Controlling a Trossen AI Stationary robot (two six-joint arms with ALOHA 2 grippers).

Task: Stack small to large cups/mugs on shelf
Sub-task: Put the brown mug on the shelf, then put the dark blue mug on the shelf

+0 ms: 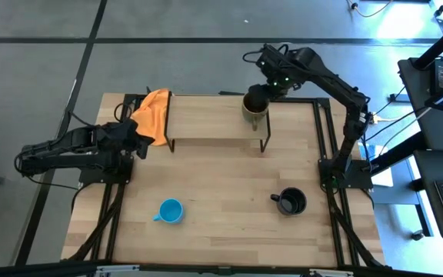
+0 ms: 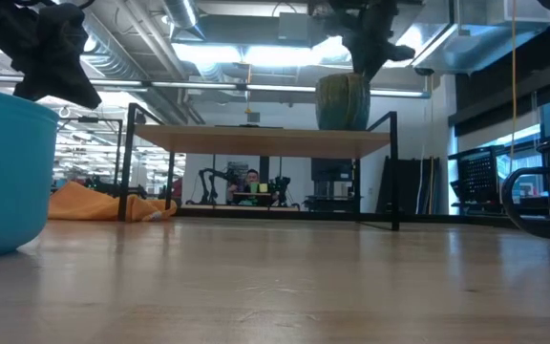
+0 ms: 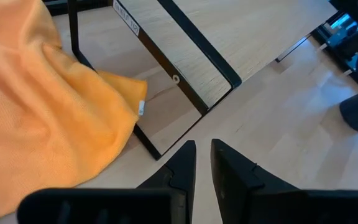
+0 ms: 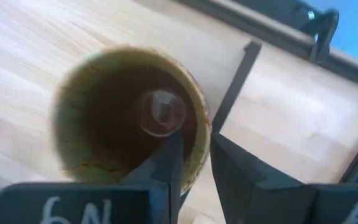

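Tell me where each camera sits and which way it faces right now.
High: overhead, straight down on the table, both arms.
Low: tabletop height, level under the shelf; arms enter from above.
Left wrist: past the left end effector at the cloth.
Right wrist: down into the olive mug; right end effector straddles its rim.
Shared: high and low both show the olive mug on the shelf.

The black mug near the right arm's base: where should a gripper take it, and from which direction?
The mid-sized black handled mug stands upright on the wooden tabletop, mouth open upward, its handle pointing toward the table's left. Probably best to come straight down and pinch the rim wall on the side away from the handle, one finger inside and one outside, as the right gripper straddles the olive-brown mug's rim.
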